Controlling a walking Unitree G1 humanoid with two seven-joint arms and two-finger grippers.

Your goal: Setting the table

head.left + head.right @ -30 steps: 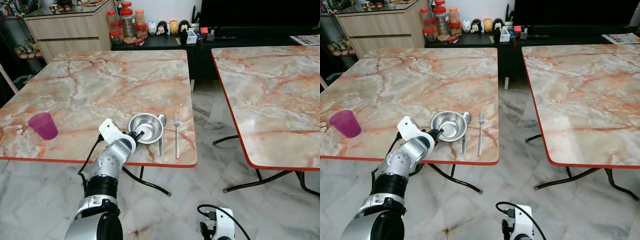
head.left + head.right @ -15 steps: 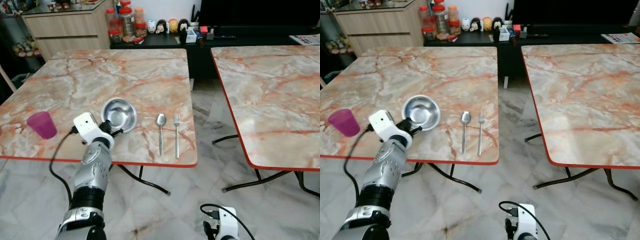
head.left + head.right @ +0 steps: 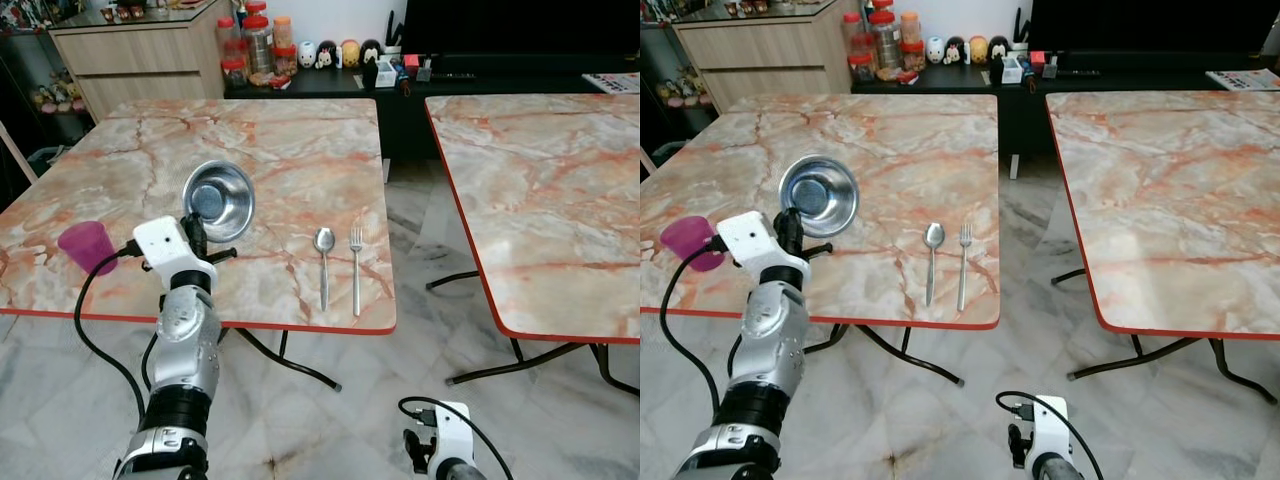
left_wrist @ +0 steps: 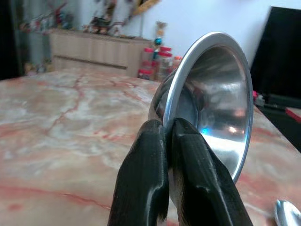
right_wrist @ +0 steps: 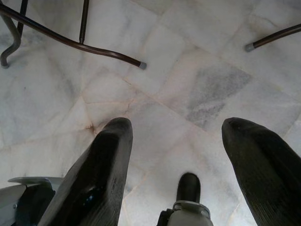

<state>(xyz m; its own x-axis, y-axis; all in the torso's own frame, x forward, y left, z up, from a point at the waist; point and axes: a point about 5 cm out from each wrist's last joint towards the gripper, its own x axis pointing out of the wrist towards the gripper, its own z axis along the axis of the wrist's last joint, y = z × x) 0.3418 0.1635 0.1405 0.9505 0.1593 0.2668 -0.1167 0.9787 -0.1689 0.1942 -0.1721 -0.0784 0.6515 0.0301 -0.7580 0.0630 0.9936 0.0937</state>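
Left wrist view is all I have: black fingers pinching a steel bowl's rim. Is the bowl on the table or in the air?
Observer: In the air. The left hand holds the steel bowl tilted above the marble table, its opening facing the camera.
Operator: I see a spoon tip at my frame's corner. What else is set?
Observer: A fork lies parallel to the spoon, on the spoon's right, near the table's front edge.
Operator: Anything on the arm's other side?
Observer: A purple cup stands upright near the front edge, left of the arm.
Operator: Right hand?
Observer: It hangs low over the tiled floor, fingers spread apart, holding nothing.
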